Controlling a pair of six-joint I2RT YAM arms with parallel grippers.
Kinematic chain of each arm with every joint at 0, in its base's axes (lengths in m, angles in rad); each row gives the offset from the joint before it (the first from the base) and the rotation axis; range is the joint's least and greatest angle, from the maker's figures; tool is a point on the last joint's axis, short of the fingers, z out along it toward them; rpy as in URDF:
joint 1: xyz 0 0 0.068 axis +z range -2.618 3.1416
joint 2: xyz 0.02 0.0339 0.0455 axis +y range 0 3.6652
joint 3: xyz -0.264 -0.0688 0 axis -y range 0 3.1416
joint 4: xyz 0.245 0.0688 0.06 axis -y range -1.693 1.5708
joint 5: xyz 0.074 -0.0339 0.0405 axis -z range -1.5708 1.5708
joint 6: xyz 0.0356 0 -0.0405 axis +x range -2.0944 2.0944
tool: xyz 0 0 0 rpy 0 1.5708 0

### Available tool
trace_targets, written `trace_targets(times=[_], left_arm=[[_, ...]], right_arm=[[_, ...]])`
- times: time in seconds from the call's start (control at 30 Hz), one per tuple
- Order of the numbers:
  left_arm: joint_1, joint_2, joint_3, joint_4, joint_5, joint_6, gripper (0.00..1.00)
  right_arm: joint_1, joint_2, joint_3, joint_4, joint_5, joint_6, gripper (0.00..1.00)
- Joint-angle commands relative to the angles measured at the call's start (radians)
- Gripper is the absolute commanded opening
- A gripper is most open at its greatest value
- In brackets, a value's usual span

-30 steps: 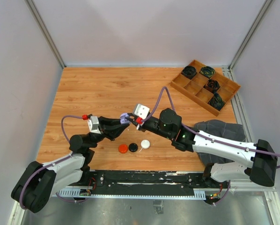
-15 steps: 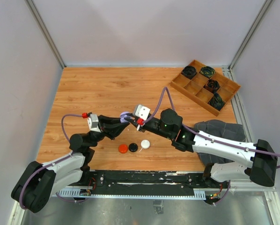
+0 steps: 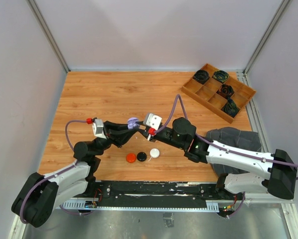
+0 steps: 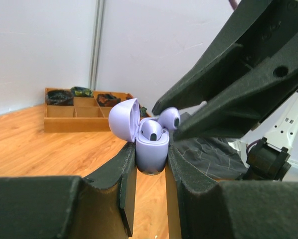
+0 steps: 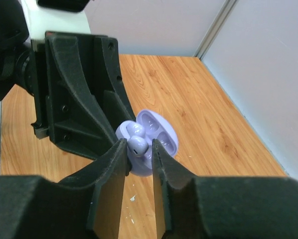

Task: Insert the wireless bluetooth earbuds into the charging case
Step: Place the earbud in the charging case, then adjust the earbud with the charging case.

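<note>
My left gripper (image 4: 150, 152) is shut on the base of a pale purple charging case (image 4: 151, 154) and holds it above the table with its lid (image 4: 123, 119) open. One pale purple earbud (image 4: 151, 130) sits in the case. My right gripper (image 5: 139, 148) is opening around a second pale purple earbud (image 5: 137, 145) right over the open case (image 5: 161, 133). In the top view the case (image 3: 133, 121) sits where the two grippers meet, left gripper (image 3: 128, 127) and right gripper (image 3: 142, 127).
Red (image 3: 131, 158), black (image 3: 142, 156) and white (image 3: 154, 153) round pucks lie on the wooden table near the front. A wooden compartment tray (image 3: 205, 92) with black coiled bundles stands at the back right. A dark cloth (image 3: 233, 135) lies at the right.
The case has risen slightly in my left gripper. My right gripper has shifted a little to the right while staying at the case.
</note>
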Motion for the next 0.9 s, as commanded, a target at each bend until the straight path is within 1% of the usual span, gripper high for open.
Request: trace_targets(times=[0.0,0.3,0.53,0.7,0.87], left_arm=[[0.005,-0.032,0.035,0.031,-0.025,-0.001,0.00],[0.005,-0.032,0.019,0.012,-0.010,0.045,0.00],[0.005,-0.029,0.010,0.012,0.016,0.073,0.00],[0.005,-0.027,0.004,0.008,0.029,0.095,0.00],[0.005,-0.027,0.003,0.022,0.049,0.095,0.00]], right_arm=[[0.030,-0.019,-0.015,-0.011,-0.009,-0.005,0.31],[0.030,-0.049,-0.021,-0.017,0.035,0.013,0.52],[0.029,-0.073,-0.020,-0.002,0.045,0.059,0.65],[0.029,-0.072,-0.012,0.009,0.066,0.093,0.70],[0.028,-0.060,-0.014,0.011,0.139,0.095,0.72]])
